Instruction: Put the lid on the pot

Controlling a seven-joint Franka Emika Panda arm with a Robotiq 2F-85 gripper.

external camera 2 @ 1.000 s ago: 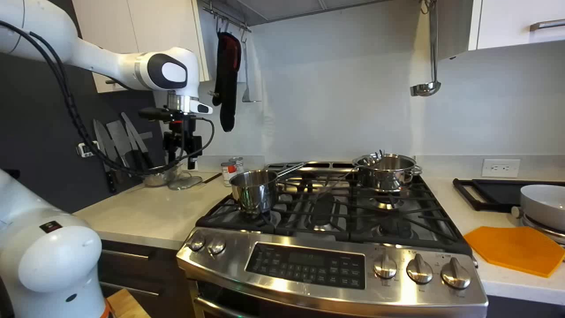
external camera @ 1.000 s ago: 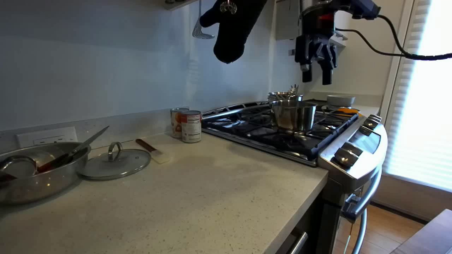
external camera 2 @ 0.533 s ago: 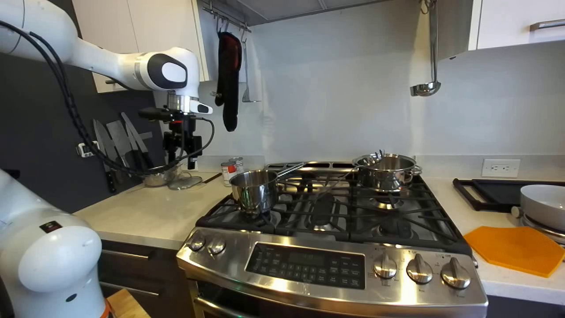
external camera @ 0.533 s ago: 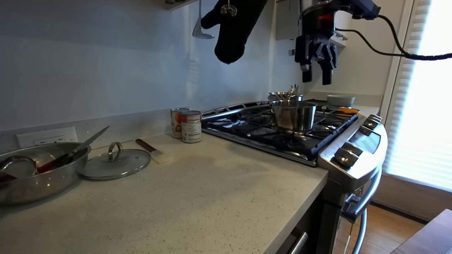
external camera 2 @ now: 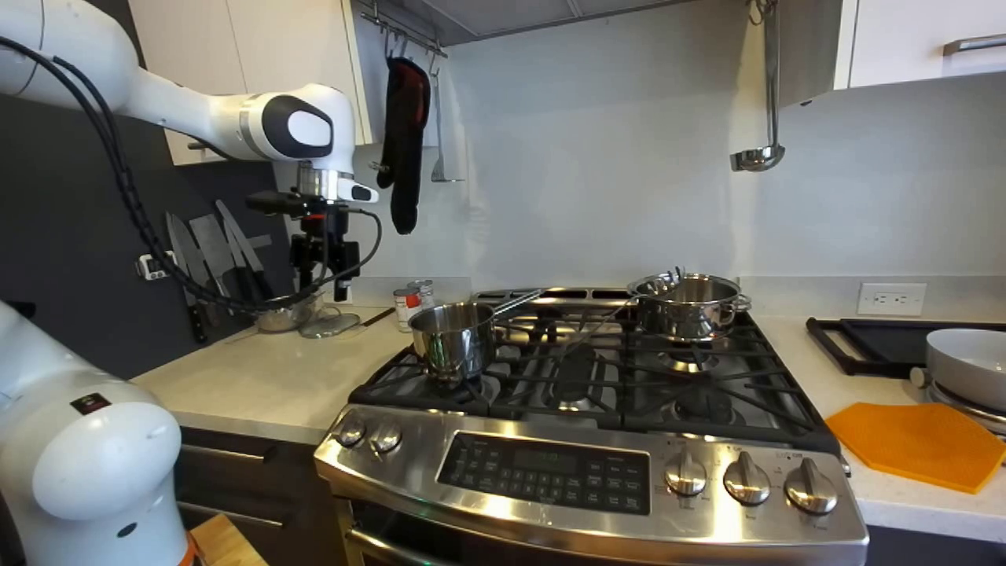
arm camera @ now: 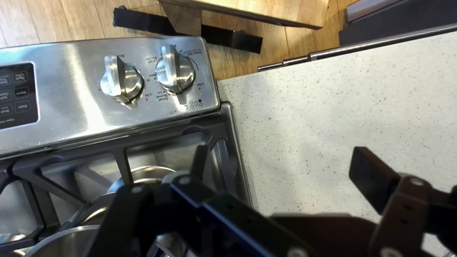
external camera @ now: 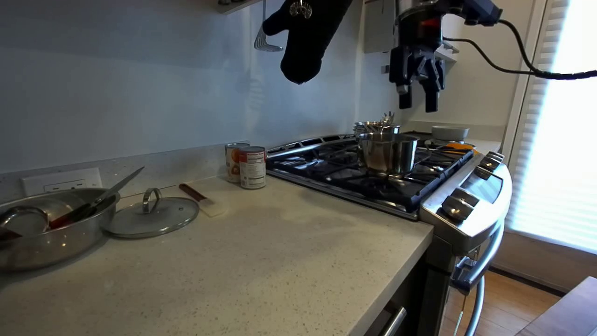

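Note:
The clear-glass lid with its metal loop knob lies flat on the counter beside the steel bowl; it also shows in an exterior view. The shiny steel pot stands uncovered on the stove's front burner nearest the counter, its handle pointing back. In the wrist view the pot shows only partly at the lower left, behind the gripper. My gripper is open and empty, pointing down high above the counter next to the stove; its spread fingers show in the wrist view. The lid is out of the wrist view.
A wide steel bowl with utensils touches or nearly touches the lid. A brown-handled spatula and two cans stand between lid and stove. A larger pot sits on the rear burner. A black oven mitt hangs near the arm.
The hanging oven mitt sways slightly. The arm, gripper, lid and pot show no visible movement.

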